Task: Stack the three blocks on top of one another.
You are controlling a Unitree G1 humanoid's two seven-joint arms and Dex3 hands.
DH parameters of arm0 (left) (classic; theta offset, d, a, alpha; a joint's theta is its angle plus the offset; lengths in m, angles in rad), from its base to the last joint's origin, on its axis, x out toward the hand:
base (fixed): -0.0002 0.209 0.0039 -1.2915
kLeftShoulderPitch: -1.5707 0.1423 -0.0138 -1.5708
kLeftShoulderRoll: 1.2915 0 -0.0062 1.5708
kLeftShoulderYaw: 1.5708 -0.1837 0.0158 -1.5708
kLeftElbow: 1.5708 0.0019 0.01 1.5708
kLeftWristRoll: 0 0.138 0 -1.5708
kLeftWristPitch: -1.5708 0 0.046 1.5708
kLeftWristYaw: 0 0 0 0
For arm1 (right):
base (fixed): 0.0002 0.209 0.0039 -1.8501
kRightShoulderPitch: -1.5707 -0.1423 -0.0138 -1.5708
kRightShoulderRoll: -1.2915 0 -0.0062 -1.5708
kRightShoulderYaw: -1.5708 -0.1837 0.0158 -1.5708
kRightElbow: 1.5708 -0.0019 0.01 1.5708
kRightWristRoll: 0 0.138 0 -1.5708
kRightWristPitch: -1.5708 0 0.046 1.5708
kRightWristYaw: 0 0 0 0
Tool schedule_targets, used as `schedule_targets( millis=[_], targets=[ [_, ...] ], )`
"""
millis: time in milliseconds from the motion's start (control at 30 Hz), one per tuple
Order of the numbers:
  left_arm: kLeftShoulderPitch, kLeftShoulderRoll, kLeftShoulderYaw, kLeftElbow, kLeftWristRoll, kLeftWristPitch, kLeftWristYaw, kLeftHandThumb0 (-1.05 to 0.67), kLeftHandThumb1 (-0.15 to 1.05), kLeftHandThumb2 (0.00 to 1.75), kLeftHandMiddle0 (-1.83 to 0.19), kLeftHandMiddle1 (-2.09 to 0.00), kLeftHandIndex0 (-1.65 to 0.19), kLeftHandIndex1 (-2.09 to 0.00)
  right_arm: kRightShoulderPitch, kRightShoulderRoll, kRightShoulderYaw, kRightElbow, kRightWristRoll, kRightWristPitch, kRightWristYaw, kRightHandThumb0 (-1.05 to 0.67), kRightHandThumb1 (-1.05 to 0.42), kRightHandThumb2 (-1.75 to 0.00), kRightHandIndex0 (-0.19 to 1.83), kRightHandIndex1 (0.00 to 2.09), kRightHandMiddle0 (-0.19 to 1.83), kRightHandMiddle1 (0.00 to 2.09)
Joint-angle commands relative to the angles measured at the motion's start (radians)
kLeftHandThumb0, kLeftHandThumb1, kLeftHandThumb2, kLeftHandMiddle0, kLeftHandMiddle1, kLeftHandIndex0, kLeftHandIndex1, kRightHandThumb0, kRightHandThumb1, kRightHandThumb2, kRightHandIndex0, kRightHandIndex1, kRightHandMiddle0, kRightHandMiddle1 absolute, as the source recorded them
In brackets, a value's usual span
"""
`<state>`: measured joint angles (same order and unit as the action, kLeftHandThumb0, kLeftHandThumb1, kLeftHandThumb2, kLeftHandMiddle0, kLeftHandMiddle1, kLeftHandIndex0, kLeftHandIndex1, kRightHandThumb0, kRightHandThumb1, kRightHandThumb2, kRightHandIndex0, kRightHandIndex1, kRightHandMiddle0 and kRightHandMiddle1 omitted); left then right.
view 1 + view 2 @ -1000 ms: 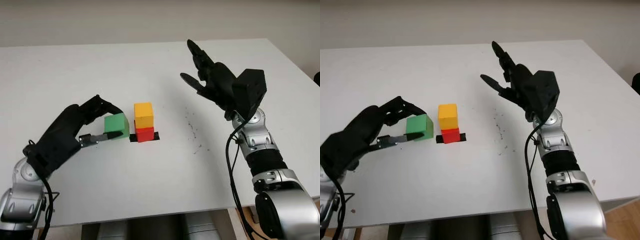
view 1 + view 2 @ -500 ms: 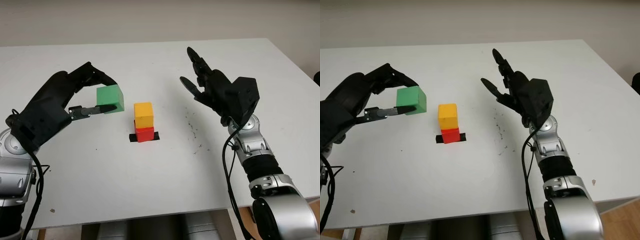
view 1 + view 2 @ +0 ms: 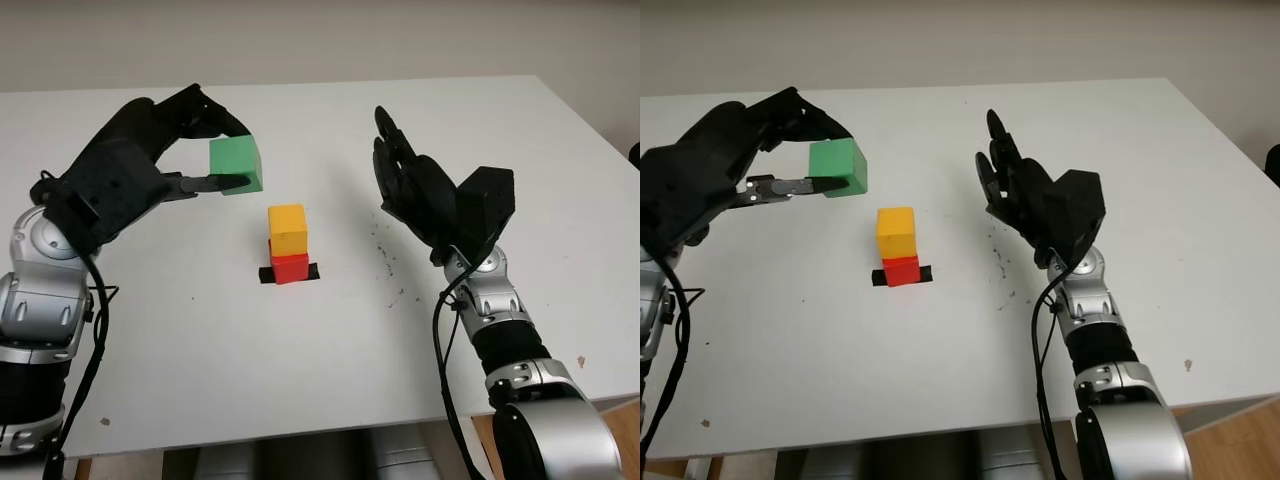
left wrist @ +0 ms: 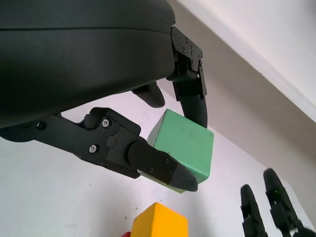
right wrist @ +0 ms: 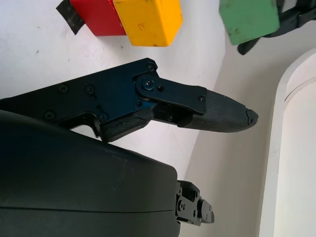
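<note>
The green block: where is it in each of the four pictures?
Left eye: green block in the left hand, upper left of the yellow block.
Right eye: upper left of the yellow block.
Left wrist: centre, between fingers.
Right wrist: top right corner.
Shared landmark: the yellow block on the red block.

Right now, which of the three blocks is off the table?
The green block, gripped in the left hand above the table. The yellow block sits on the red block, which is on the table.
</note>
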<state>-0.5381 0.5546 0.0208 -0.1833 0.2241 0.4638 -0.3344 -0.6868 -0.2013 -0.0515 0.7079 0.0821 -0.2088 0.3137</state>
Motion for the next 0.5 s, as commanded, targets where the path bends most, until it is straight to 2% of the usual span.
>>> schedule_targets(
  millis=[0,200,333,467],
  targets=[
    [-0.045,-0.011,-0.019,-0.015,0.01,0.035,0.001,-0.31,1.04,0.06,-0.16,-0.6,-0.44,-1.41,0.005,0.002,-0.008,0.002,0.0,-0.021,-0.003,-0.76,-1.05,-0.7,-0.19,0.0,-0.19,0.0],
    [-0.093,-0.011,-0.071,-0.014,0.038,0.099,-0.018,-0.31,1.05,0.06,-0.16,-0.6,-0.41,-1.43,0.015,0.006,-0.003,-0.01,-0.009,0.001,-0.022,-0.74,-1.05,-0.7,-0.19,0.0,-0.19,0.0],
    [-0.107,-0.02,-0.092,-0.013,0.055,0.14,-0.016,-0.31,1.05,0.06,-0.27,-0.29,-0.41,-1.44,0.019,0.006,0.006,-0.022,-0.021,0.02,-0.033,-0.77,-1.05,-0.7,-0.19,0.0,-0.19,0.0],
    [-0.098,-0.01,-0.11,-0.024,0.065,0.148,-0.032,-0.32,1.05,0.07,-0.3,-0.18,-0.42,-1.45,0.018,0.008,0.006,-0.02,-0.021,0.021,-0.035,-0.76,-1.05,-0.69,-0.19,0.0,-0.19,0.0]
  ],
)
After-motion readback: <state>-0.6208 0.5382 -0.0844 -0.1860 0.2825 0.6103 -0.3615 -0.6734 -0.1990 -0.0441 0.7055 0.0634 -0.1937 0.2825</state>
